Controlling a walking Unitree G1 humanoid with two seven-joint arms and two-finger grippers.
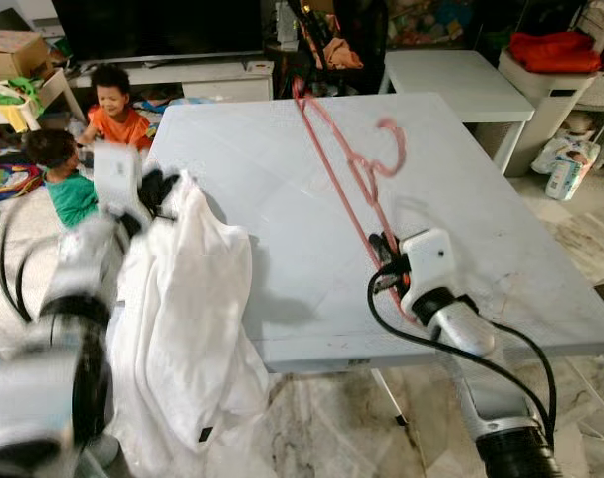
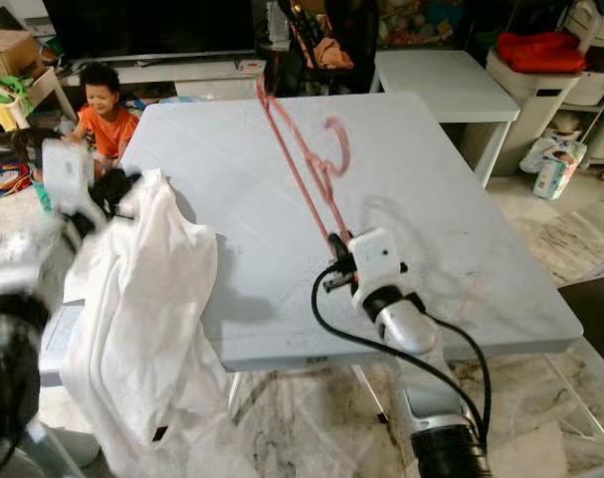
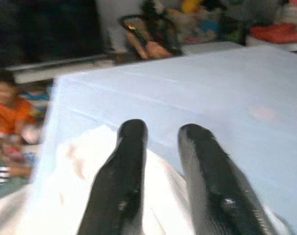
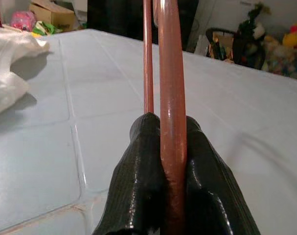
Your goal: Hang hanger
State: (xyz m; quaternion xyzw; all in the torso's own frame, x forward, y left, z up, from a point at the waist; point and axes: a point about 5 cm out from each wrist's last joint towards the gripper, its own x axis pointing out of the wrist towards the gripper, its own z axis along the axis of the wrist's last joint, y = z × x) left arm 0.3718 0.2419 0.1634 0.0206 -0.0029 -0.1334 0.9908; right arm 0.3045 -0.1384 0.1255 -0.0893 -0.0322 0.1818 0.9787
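Observation:
A pink wire hanger [image 1: 351, 164] stands tilted above the pale blue table [image 1: 282, 179], its hook [image 1: 394, 149] curling to the right. My right gripper [image 1: 384, 249] is shut on the hanger's lower end near the table's front; the right wrist view shows the rod [image 4: 171, 98] pinched between both fingers. A white garment [image 1: 182, 319] hangs off the table's left edge down toward the floor. My left gripper [image 1: 160, 189] is open and empty, and in the left wrist view its fingers [image 3: 128, 166] are apart above the cloth [image 3: 65, 196].
Two children [image 1: 112, 105] sit on the floor at the far left among toys. A second white table [image 1: 461, 75] and a white bin with red cloth [image 1: 550, 55] stand at the back right. Marble floor lies below the table's front edge.

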